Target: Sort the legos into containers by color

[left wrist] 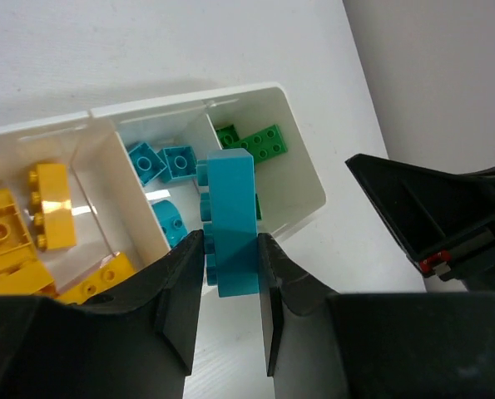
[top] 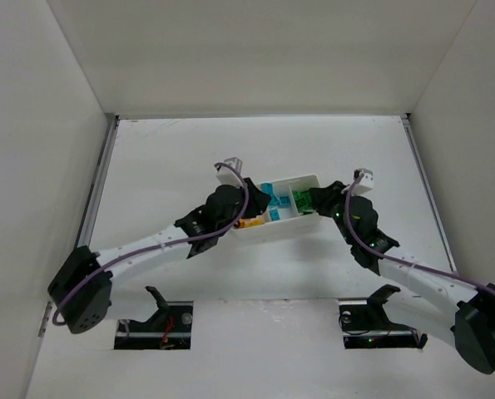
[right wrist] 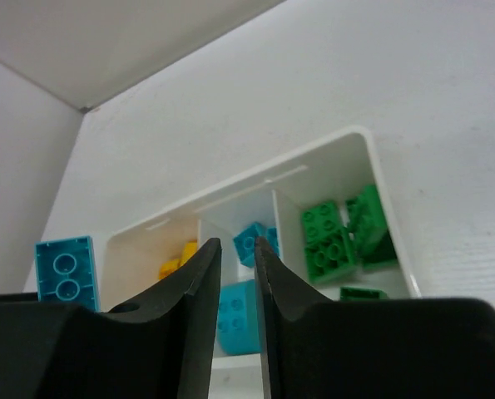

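The white tray (top: 307, 178) lies mid-table with three compartments. In the left wrist view its (left wrist: 310, 178) left compartment holds yellow bricks (left wrist: 51, 208), the middle one cyan bricks (left wrist: 160, 162), the right one green bricks (left wrist: 259, 143). My left gripper (left wrist: 230, 243) is shut on a long cyan brick (left wrist: 230, 208) and holds it upright above the tray, by the divider between yellow and cyan. My right gripper (right wrist: 238, 245) is empty, its fingers nearly together, just off the tray's right end (top: 316, 199).
The right wrist view shows the tray (right wrist: 372, 166) with green bricks (right wrist: 330, 241), cyan bricks (right wrist: 239, 316) and yellow bricks (right wrist: 176, 264) inside. White walls enclose the table on three sides. Both arms converge on the tray.
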You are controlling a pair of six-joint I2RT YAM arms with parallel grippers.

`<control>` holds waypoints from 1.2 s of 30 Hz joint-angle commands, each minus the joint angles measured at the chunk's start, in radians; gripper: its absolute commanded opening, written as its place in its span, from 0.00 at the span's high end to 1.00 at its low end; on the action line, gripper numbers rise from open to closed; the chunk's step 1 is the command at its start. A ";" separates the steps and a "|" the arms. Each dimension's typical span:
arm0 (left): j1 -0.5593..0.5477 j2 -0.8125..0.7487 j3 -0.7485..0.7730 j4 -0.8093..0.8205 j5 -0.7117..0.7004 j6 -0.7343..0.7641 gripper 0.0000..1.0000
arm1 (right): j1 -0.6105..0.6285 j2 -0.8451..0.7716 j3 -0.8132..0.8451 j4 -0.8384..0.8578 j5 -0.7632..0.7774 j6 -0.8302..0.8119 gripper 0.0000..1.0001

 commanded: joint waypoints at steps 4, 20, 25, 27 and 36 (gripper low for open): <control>-0.027 0.201 0.140 0.113 -0.007 0.006 0.88 | -0.046 -0.062 -0.034 0.031 -0.001 0.003 0.63; -0.038 0.335 0.258 0.089 -0.062 0.053 0.18 | -0.057 -0.116 -0.056 0.032 0.019 0.007 0.39; -0.045 0.173 0.232 0.023 -0.137 0.130 0.00 | -0.071 -0.130 -0.069 0.031 0.073 0.007 0.37; -0.038 0.072 0.188 -0.005 -0.197 0.153 0.00 | -0.078 -0.150 -0.079 0.025 0.102 0.011 0.36; 0.085 -0.410 -0.093 -0.309 -0.378 0.054 0.00 | -0.127 -0.250 -0.122 -0.023 0.300 0.017 0.29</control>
